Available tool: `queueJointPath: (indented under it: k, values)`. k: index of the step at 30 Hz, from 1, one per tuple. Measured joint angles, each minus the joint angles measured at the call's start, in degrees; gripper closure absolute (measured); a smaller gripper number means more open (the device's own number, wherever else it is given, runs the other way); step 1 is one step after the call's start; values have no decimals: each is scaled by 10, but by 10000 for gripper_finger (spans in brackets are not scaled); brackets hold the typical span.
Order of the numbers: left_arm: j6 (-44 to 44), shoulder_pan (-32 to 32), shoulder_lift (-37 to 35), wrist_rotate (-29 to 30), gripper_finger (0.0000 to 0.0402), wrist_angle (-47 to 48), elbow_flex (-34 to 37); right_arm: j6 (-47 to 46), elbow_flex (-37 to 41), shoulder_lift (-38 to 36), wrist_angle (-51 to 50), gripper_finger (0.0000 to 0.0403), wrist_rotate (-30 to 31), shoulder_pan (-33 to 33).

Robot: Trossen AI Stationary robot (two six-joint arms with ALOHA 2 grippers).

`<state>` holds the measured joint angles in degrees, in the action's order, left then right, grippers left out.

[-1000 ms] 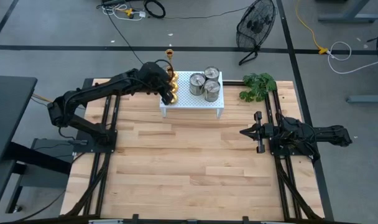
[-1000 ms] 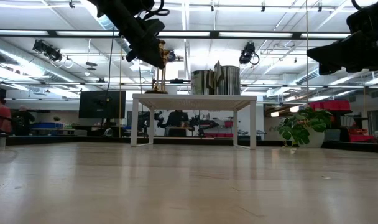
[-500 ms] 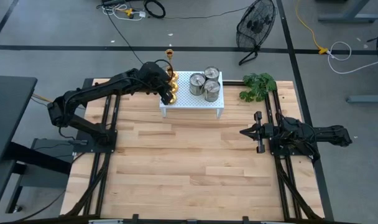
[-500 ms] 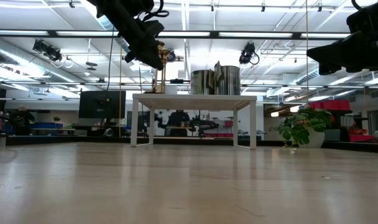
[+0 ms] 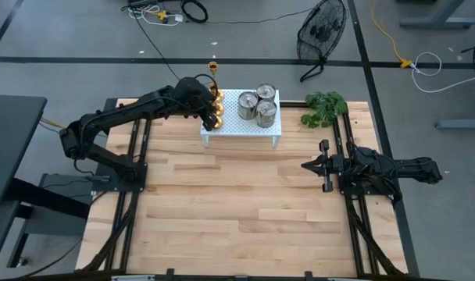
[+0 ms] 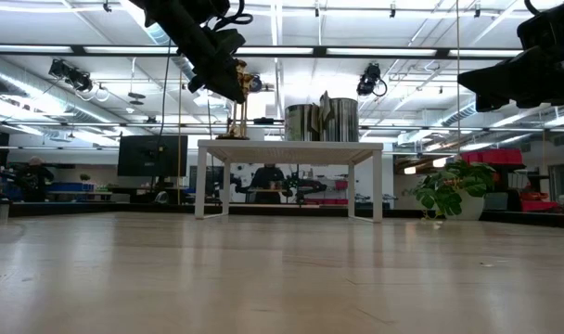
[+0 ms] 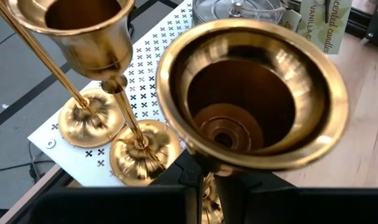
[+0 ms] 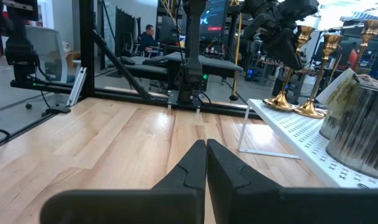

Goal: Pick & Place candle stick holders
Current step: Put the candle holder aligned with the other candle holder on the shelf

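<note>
While its fingers pinch the slim stem of a gold candle holder, the left gripper hangs at the left end of the white rack, upper middle of the overhead frame. In the wrist picture the held piece fills the centre, its open cup facing the lens, so its long axis runs up along the stem, upright or nearly so. Polished metal of this kind is likely stiff, light and slippery, top-heavy at the cup; a hold high on the stem, just under the cup, looks the safer place, since a loose pinch could let it swing or slide. Two more gold holders stand upright just beside it on the rack, bases close together, cups up. The silver cans sit further right on the same rack, a green plant beyond them. The right gripper waits with fingers pressed together over bare table at right of centre.
</note>
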<state>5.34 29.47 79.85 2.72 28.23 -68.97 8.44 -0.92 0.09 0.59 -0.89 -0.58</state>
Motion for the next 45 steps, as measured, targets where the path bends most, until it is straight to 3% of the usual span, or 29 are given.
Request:
queueJointPath:
  k: [35,45]
  values:
    - [-1,0,0,-23,366,-2,0,0,0,0,0,385,0,0]
    - [-6,0,0,-19,312,-2,0,0,0,0,0,385,0,0]
